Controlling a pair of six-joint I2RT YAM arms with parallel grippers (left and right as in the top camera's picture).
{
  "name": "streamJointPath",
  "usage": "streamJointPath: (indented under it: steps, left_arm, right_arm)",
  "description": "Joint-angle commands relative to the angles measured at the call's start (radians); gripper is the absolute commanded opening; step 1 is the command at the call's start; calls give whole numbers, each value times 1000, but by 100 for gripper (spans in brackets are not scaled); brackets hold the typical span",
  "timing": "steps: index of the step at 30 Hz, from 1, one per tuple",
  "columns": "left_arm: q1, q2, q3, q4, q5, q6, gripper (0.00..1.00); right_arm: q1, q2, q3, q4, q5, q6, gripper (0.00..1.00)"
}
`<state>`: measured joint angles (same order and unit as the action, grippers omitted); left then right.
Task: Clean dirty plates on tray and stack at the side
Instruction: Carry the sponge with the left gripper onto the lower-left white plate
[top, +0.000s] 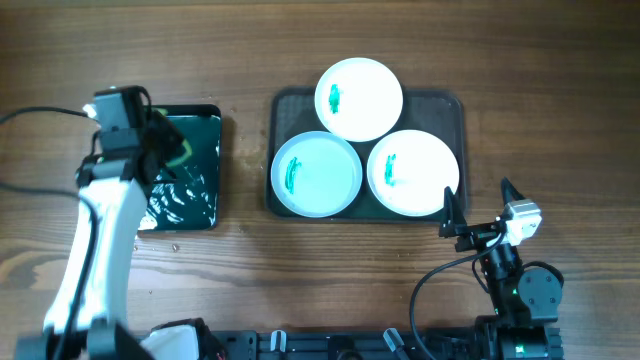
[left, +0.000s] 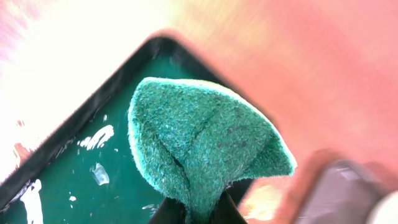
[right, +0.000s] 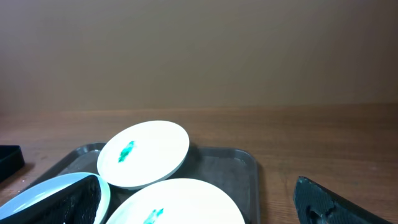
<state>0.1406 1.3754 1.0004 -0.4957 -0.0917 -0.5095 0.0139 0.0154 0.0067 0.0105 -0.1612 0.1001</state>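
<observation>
1. My left gripper is almost wholly cut off at the lower edge of the left wrist view. Only two dark finger stubs show, clenched on the folded green sponge. That view is blurred and washed out at upper left.
2. From overhead, my left arm hides much of the sponge and the near-left part of the small black tray. This tray's green floor carries white flecks; the sponge hangs over its far part.
3. The large tray lies at table centre and contains all three plates, each with a green smear: the left plate, bluish; the far plate, overlapping the rim; the right plate.
4. In the right wrist view, my finger and the frame edges cut off both nearer plates.
5. My right gripper is released, jaws spread, just beside the large tray's near-right corner, grasping nothing.
</observation>
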Motion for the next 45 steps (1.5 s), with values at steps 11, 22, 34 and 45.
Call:
streamJointPath:
  steps: [11, 22, 34, 45]
  left_arm:
    - [-2, 60, -38, 7, -3, 8, 4]
    - [-350, -93, -19, 9, 284, -175, 4]
    - [-722, 353, -19, 226, 50, -265, 4]
    - [-716, 359, -16, 239, -3, -265, 65]
  right_arm:
    - [-5, -6, -2, 2, -16, 5, 100]
    - [-5, -6, -2, 2, -16, 5, 100]
    - [-5, -6, -2, 2, -16, 5, 100]
    - [-5, -6, -2, 2, -16, 6, 100]
